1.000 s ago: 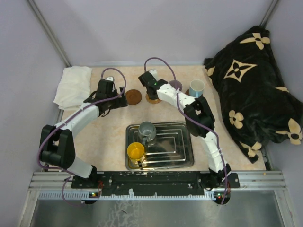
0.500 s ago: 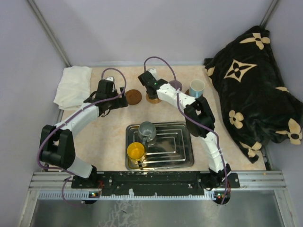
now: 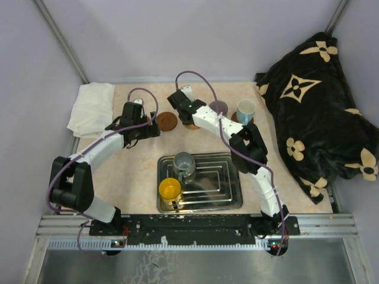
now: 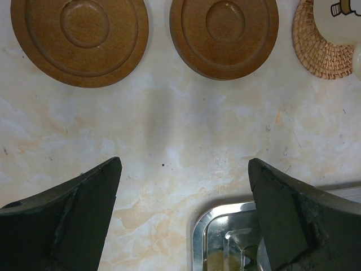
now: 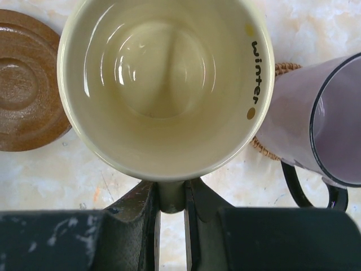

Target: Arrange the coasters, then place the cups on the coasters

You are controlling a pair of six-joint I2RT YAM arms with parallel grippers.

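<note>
My right gripper [image 5: 172, 195] is shut on the handle of the cream cup [image 5: 166, 84], which is upright at the back of the table. In the left wrist view the cream cup [image 4: 338, 17] is over a woven coaster [image 4: 324, 48]. The purple cup [image 5: 321, 124] stands just right of it on another woven coaster [image 5: 265, 148]. Two brown wooden coasters [image 4: 79, 34] [image 4: 224, 28] lie to its left. My left gripper [image 4: 183, 192] hangs open and empty above bare table near them. The light blue cup [image 3: 246, 110] is at the back right. The grey cup [image 3: 183, 163] and orange-yellow cup [image 3: 170, 189] sit in the tray [image 3: 225, 195].
A folded white cloth [image 3: 92, 107] lies at the back left. A black flowered blanket [image 3: 314, 112] fills the right side. The metal tray's corner [image 4: 217, 226] shows below my left gripper. Grey walls close the back and sides.
My right arm has shifted slightly back and left with the cream cup in its grip. My left arm has barely moved.
</note>
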